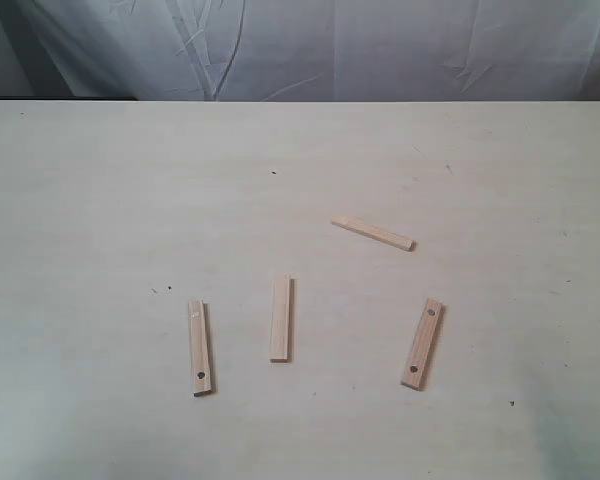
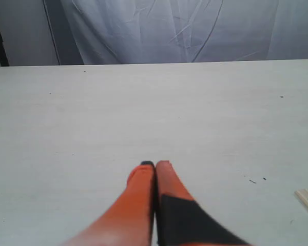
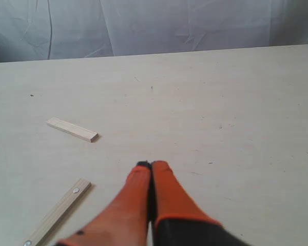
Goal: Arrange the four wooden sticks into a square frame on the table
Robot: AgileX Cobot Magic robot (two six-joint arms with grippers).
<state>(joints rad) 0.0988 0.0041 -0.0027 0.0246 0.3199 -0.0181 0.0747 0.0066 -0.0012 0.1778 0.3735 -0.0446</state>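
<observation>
The four sticks (image 1: 281, 318) lay scattered flat on the worktop (image 1: 100, 200), likely light, stiff and thin, best pinched mid-length across the width, with left claw (image 2: 155, 166) and right claw (image 3: 151, 166) both closed, empty.

A staged lab or studio setup: bare cream table (image 1: 100, 200) backed by draped white cloth (image 1: 380, 45).

The table (image 1: 100, 200) is showing bare surface all along the far edge and down both side edges, giving a gripper room to pass. Nearer the near edge, four low flat pieces are lying apart: left holed stick (image 1: 199, 347), plain middle stick (image 1: 281, 318), slanted plain stick (image 1: 373, 233), right holed stick (image 1: 422, 343). Open gaps are running between them.
</observation>
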